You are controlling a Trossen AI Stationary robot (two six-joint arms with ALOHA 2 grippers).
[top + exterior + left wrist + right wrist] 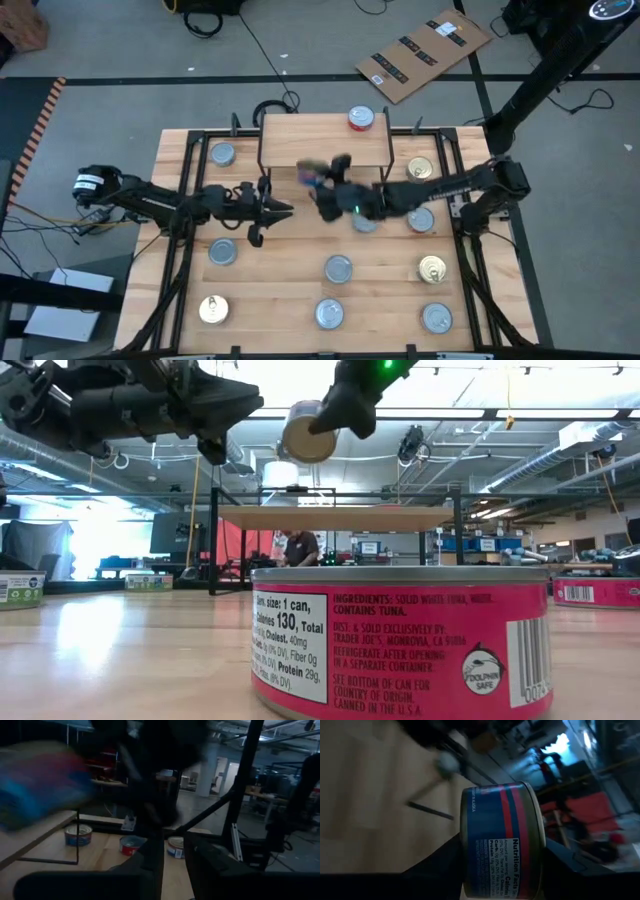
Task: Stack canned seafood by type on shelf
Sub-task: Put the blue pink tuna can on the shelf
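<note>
Here the right gripper carries a blue-labelled tin toward the shelf.
Its fingers are clamped on the tin's flat ends, so the tin rides on its side, lifted above the table at the shelf's near edge, seemingly for setting beside the red-labelled tin at the shelf's far edge. The left gripper hovers left of it with nothing between its slightly parted fingers. Other tins lie scattered on the table.
</note>
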